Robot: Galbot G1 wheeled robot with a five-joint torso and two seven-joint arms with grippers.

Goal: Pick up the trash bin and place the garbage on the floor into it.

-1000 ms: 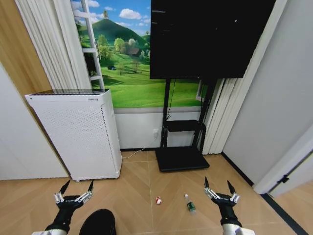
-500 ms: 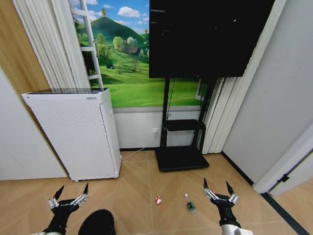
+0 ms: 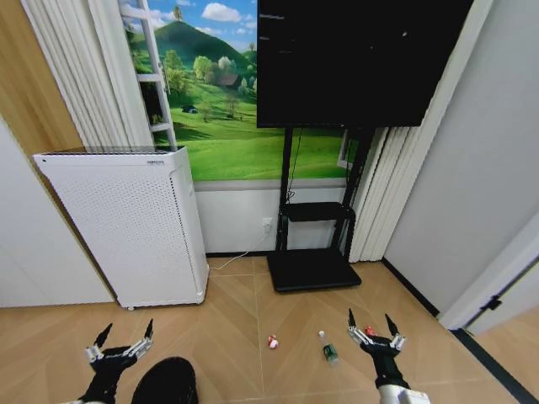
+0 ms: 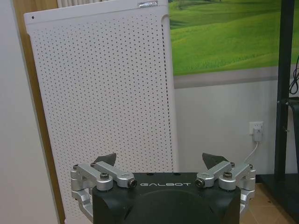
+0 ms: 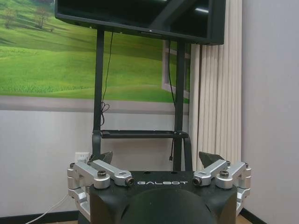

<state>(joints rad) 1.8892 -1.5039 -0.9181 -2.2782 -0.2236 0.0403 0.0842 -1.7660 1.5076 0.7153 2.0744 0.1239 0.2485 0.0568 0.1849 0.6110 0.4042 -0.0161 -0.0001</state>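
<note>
Approach step: both arms hover low, left pincer (image 3: 125, 346) and right pincer (image 3: 371, 329) spread open, empty. Trash bin (image 3: 167, 381) just beside left pincer; garbage (image 3: 273, 342) on floor (image 3: 236, 320) between the pincers. Next: grasp bin rim.

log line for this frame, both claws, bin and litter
left claw: open, empty, by trash bin | right claw: open, empty, near garbage | garbage: on floor | bin: not held

Wood-look planks make up the floor (image 3: 227, 320); the perforated white appliance (image 3: 126, 227) looks matt.
</note>
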